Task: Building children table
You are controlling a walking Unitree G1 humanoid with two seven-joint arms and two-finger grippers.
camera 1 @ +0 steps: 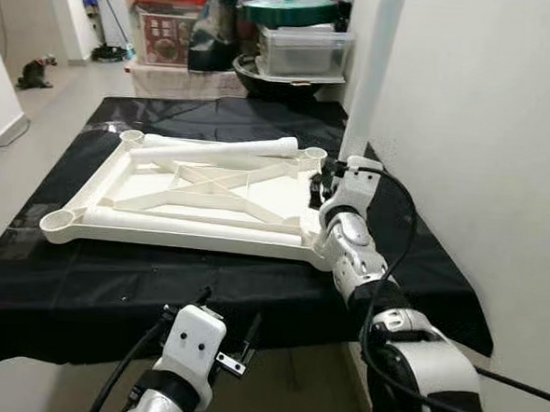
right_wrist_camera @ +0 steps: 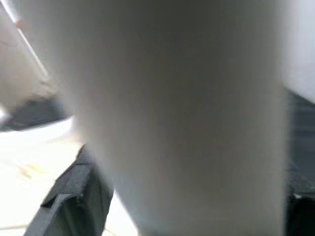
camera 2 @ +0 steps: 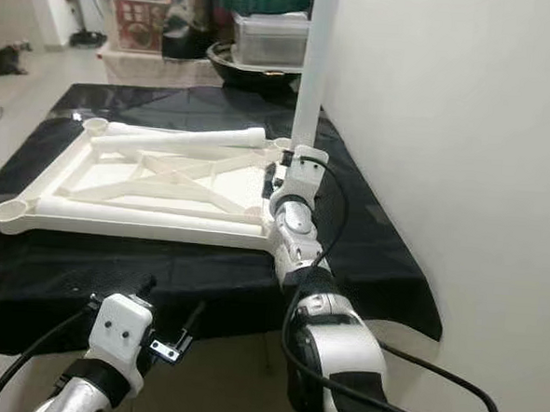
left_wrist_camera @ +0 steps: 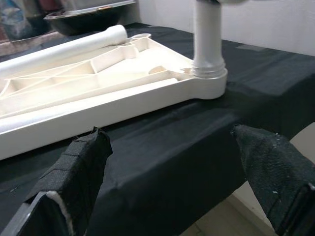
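White table top (camera 1: 201, 197) lying upside down on a black cloth (camera 1: 251, 289), ribs up. Two loose legs (camera 1: 218, 147) resting across it — one along the far edge, one along the near edge. A third leg (camera 1: 372, 76) standing upright in the corner socket (left_wrist_camera: 209, 86) nearest the white wall (camera 1: 485, 135). Right gripper (camera 1: 325, 183) open around that upright leg low down, one black finger (right_wrist_camera: 78, 196) standing clear on each side of it. Left gripper (left_wrist_camera: 182, 172) held low before the cloth's near edge, fingers (left_wrist_camera: 74, 172) spread wide apart, nothing between them — upright leg and its socket straight ahead beyond the tips. Storage boxes (camera 1: 165, 22) and a green lid (camera 1: 289, 9) stacked behind the table.
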